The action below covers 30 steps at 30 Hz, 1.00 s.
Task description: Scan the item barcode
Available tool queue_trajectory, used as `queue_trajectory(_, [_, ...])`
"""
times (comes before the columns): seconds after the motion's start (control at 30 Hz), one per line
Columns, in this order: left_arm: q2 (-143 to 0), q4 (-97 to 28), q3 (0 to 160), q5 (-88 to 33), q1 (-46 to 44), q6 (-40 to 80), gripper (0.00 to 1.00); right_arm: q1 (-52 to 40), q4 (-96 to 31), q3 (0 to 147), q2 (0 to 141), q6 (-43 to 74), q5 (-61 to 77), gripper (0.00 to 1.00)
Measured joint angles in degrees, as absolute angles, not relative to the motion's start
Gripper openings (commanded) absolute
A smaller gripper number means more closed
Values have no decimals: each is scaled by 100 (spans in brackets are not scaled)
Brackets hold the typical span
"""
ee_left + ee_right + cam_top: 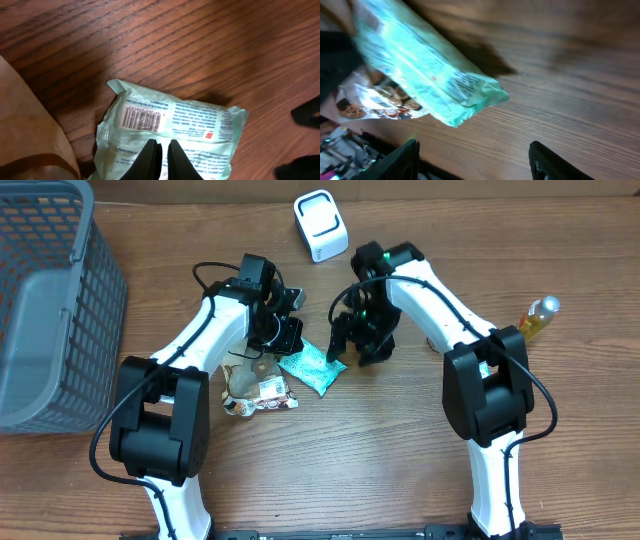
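Observation:
The item is a mint-green packet (315, 368) tilted up off the wooden table, its barcode (141, 119) facing up near its left end. My left gripper (285, 335) is shut, its tips (161, 150) right over the packet's near edge; a fold of wrapper is pinched between them. My right gripper (355, 350) stands open just right of the packet, fingers wide apart (475, 165) with only bare table between them and the packet's end (420, 70) up and to the left. The white scanner (320, 225) sits at the back of the table.
A grey mesh basket (50, 300) fills the left side. A crumpled snack wrapper and brown paper (255, 390) lie just left of the packet. A small yellow bottle (540, 315) stands at the right.

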<state>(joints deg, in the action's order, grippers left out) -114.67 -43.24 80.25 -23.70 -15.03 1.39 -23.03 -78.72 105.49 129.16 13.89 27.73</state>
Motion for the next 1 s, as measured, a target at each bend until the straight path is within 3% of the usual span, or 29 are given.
queue_trajectory(0.53, [-11467, -3874, 7616, -2132, -1503, 139, 8, -2340, -6309, 9445, 12916, 1916, 3623, 62])
queue_trajectory(1.0, [-11448, -3719, 7459, -1984, -1535, 139, 8, -2377, -4856, 8943, 12842, 2921, 4088, 47])
